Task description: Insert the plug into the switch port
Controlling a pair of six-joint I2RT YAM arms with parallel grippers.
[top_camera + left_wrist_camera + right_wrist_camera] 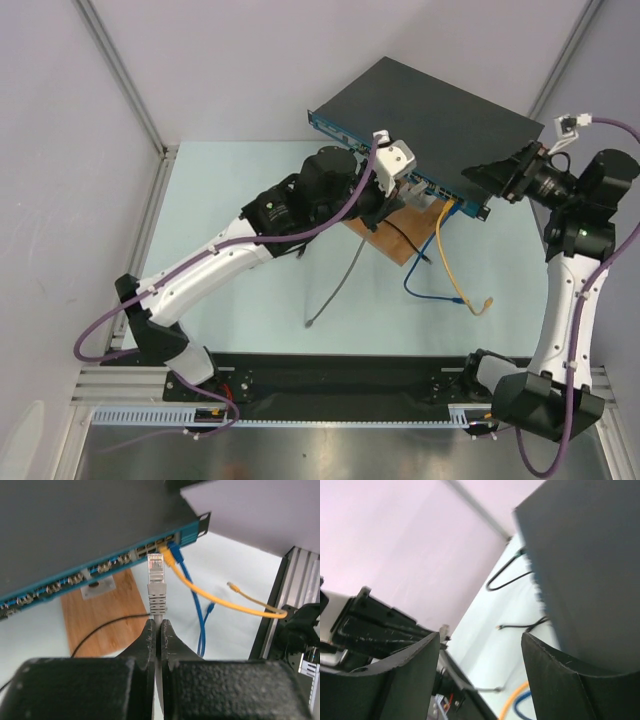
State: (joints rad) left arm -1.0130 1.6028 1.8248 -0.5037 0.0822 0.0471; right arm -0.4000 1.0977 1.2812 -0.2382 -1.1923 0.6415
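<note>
Approach step here: the left pincer (158,630) is clenched tight on the grey cable (157,600) just behind its boot. The plug (156,567) stands straight out ahead of the tips, clear and not yet seated. Right beyond the plug's nose runs the teal front face (60,585) of the switch (75,525), which sits well above the bench (235,565) with its row of sockets facing the pincer.

Just to the right of the plug, a yellow cable (215,600) and a blue cable (192,587) are already plugged in near the end of the row. Below and left of the pincer's line lies a wooden board (100,615) with a black lead (105,627) crossing it.

Over on the other side, the right pincer (480,645) is spread wide at the switch's end. Whether a finger actually touches the box, I cannot tell.

To my eye, the next move wants a fine line-up. The plug has to be squared to one free socket left of the yellow cable, with its latch tab on the correct side. Then comes a short, straight push along the plug's axis until it clicks. Holding the cable rather than the plug body may let the plug bend off line, so the push should be gentle.

Writing? Nothing legible: no brand or port numbers can be made out on the teal face or the dark lid
</note>
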